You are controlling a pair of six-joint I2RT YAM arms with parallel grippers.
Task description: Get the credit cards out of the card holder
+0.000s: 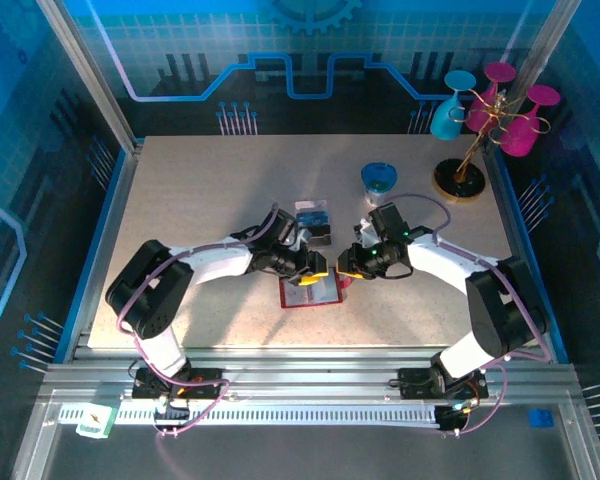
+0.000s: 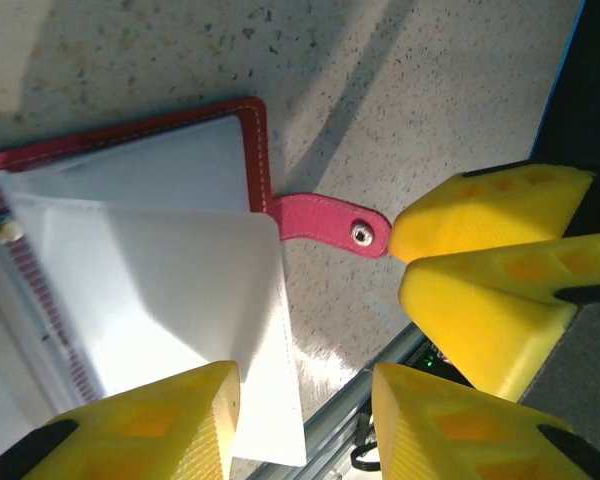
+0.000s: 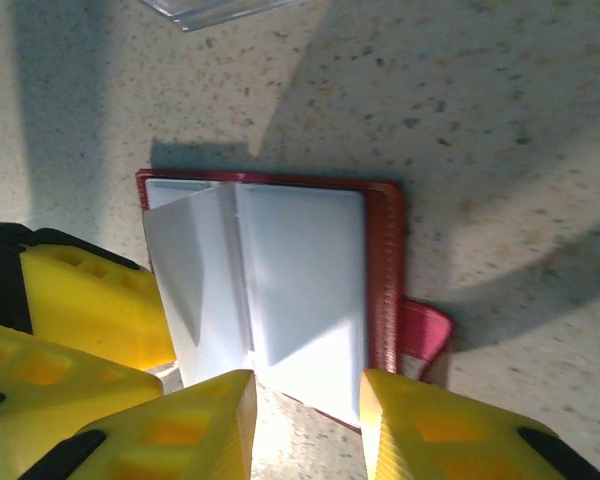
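The flat red folding wallet (image 1: 310, 292) lies open on the speckled grey counter (image 1: 200, 190), between both tools. The left tool (image 2: 305, 385) is spread apart over a clear pocket (image 2: 170, 290) corner. The right tool (image 3: 308, 390) is spread apart at the wallet's edge, near its red tab (image 3: 425, 335). Bare counter stretches away on the left.

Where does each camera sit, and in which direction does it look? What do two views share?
Top: above and behind the arms, looking down on the table; both arms show, left hand and right hand at the red wallet.
Left wrist: facing down at the wallet's tab; own yellow fingers below.
Right wrist: facing down at the open wallet; own fingers below.
Shared: both wrist views show the wallet and the other hand's fingers.
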